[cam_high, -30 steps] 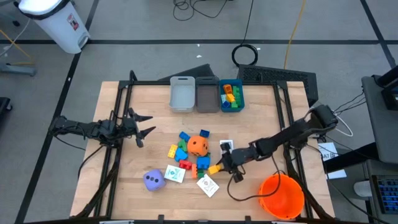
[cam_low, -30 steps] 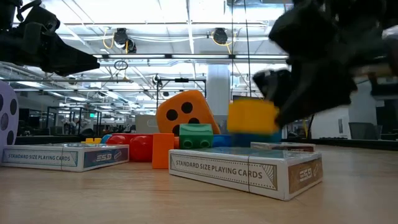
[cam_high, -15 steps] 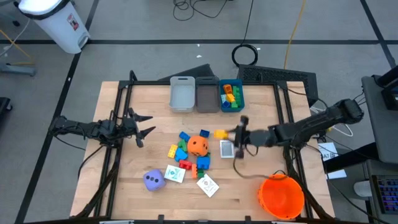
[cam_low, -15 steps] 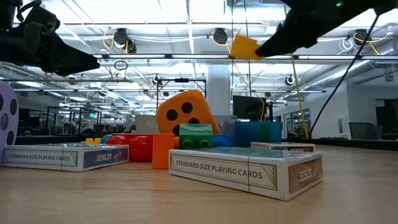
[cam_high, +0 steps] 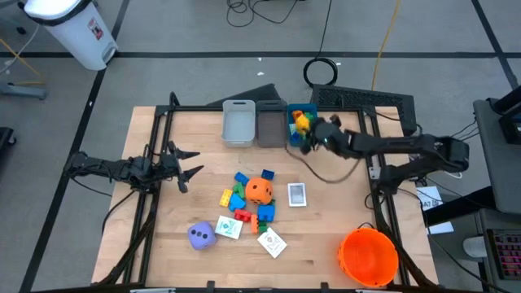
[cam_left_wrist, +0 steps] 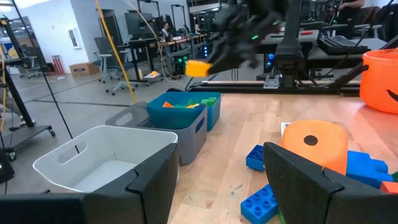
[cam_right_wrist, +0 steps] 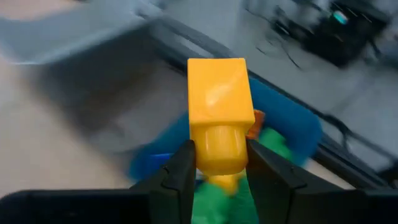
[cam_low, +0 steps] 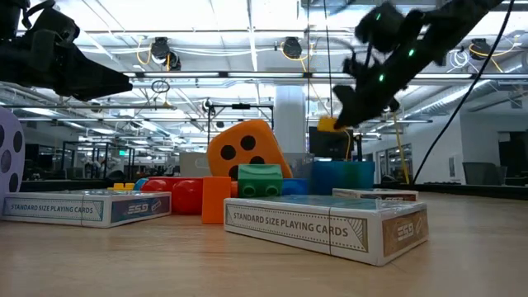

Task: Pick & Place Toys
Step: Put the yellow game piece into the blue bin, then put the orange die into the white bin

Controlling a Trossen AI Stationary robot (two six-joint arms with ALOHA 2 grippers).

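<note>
My right gripper [cam_high: 310, 135] is shut on a yellow block [cam_right_wrist: 217, 106] and hovers over the blue bin [cam_high: 312, 138] at the table's far edge. The block also shows in the low view [cam_low: 328, 124] and the left wrist view [cam_left_wrist: 198, 67]. The other toys lie mid-table: an orange die [cam_high: 259, 190], a purple die [cam_high: 201, 235], blue, green and red blocks [cam_high: 237, 198] and white cards [cam_high: 298, 194]. My left gripper [cam_high: 192, 163] is open and empty above the table's left side. My right gripper pinches the yellow block by its near, rounded end [cam_right_wrist: 219, 154] between its two fingers [cam_right_wrist: 181, 169]. The rest of the block sticks out past the fingertips. The block is lifted clear, above the blue bin that holds green and orange blocks.
A light grey bin [cam_high: 238, 122] and a dark grey bin [cam_high: 271, 124] stand left of the blue one. A big orange bucket [cam_high: 368, 256] stands at the near right corner. Bare wood lies between the toy pile and the bins.
My right gripper has lifted the yellow block from beside the toy pile, carried it up and toward the table's far edge, and now holds it over the blue bin. It has stayed shut on the block.
</note>
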